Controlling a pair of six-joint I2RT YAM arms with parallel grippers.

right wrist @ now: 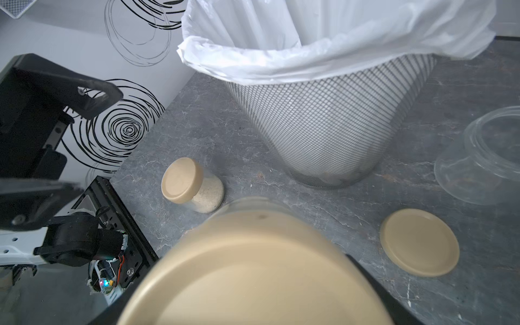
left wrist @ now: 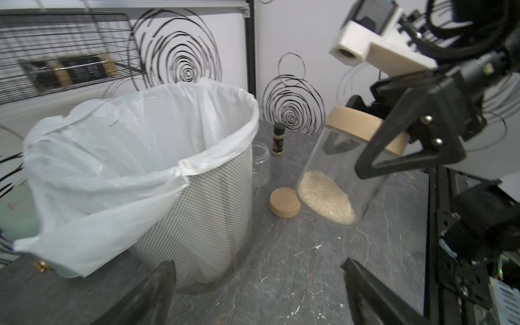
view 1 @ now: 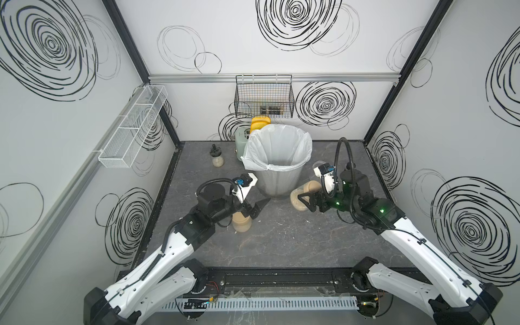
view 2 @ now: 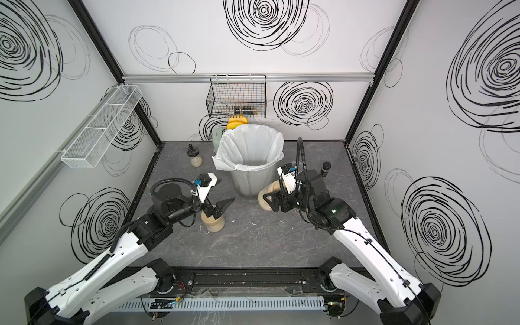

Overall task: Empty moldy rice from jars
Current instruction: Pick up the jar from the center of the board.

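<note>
progress: about a third, by my count. one jar done, two to go.

done: empty jar [left wrist: 260,166] stands open on the worktop [view 1: 281,247], tucked behind the mesh bin [view 1: 277,183] on the side toward the far right corner. no grains show in it. a loose lid [left wrist: 284,202] lies flat just in front of it, between the bin's base and the right jar. i cannot tell whether rice lies in the white liner. the bin's bottom is not clear in any view.

in hand: right jar [left wrist: 334,163], just beside the bin's base, on the side of the right edge. its tan lid is on. it is tilted, lid end leaning toward the right arm, with a low heap of moldy rice [left wrist: 326,197] slumped into the low side of the base. right gripper [left wrist: 355,136] has its jaws wide, one either side of the lid end. the lean suggests they are clamped on it, not merely around it. i cannot tell whether the base touches the worktop.

waiting: left jar [right wrist: 194,185], upright, left of centre, nearer the front edge than the bin, well apart from the right jar. lid on, more moldy rice [right wrist: 209,198] in its lower part. left gripper [view 1: 260,209] hangs above and just beside it, jaws apart, nothing between them.

left to do, as i judge it: get the lid off the right jar and tip it into the bin, then the same for the left jar. a few pale specks on the worktop in front of the bin may be spilled grains.
</note>
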